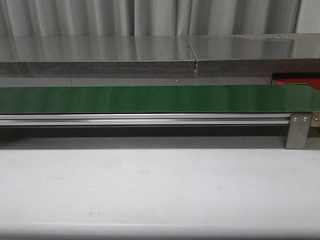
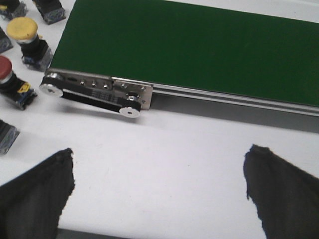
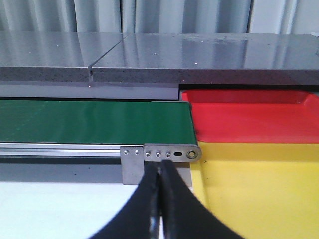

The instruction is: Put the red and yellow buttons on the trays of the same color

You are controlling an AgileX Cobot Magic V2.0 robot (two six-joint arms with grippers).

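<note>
From the front, the long green conveyor belt (image 1: 150,99) runs bare across the white table (image 1: 150,190); no arm reaches in, and only a sliver of the flat red plastic tray (image 1: 295,81) peeks past the belt's far right end.

The left wrist camera shows the left gripper (image 2: 159,186) hanging over the table with its dark fingers spread wide. Beside the belt's end roller wait the push-buttons on dark blocks: a yellow-capped button (image 2: 22,29) and a red-capped button (image 2: 4,68), apparently staged for loading onto the belt.

The right wrist camera shows the right gripper (image 3: 159,199) pressed together on nothing, facing the belt's end, where the red tray and a flat yellow tray (image 3: 259,189) lie side by side to receive buttons.
</note>
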